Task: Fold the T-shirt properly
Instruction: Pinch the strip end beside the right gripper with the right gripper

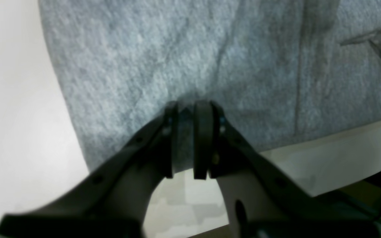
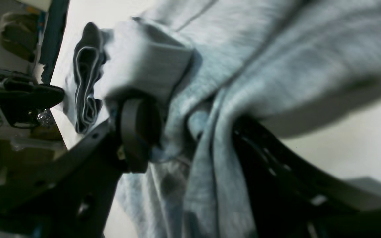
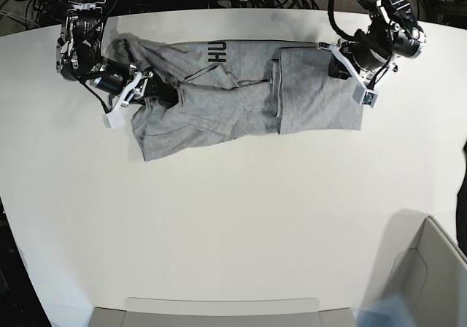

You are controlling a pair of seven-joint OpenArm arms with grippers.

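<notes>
Left gripper empty above the T-shirt (image 3: 219, 101), right gripper (image 2: 190, 138) spread around bunched cloth.

heather-grey T-shirt (image 3: 219, 101), black block lettering; white table (image 3: 233, 225); black fingers (image 1: 203, 132)

The base view looks straight down from high above onto the white counter (image 3: 233, 217), taking in both arms. Each wrist view sits just behind its own jaws, very near, looking past them at the heather-grey cotton T-shirt (image 1: 190, 56), which all three views share.
</notes>
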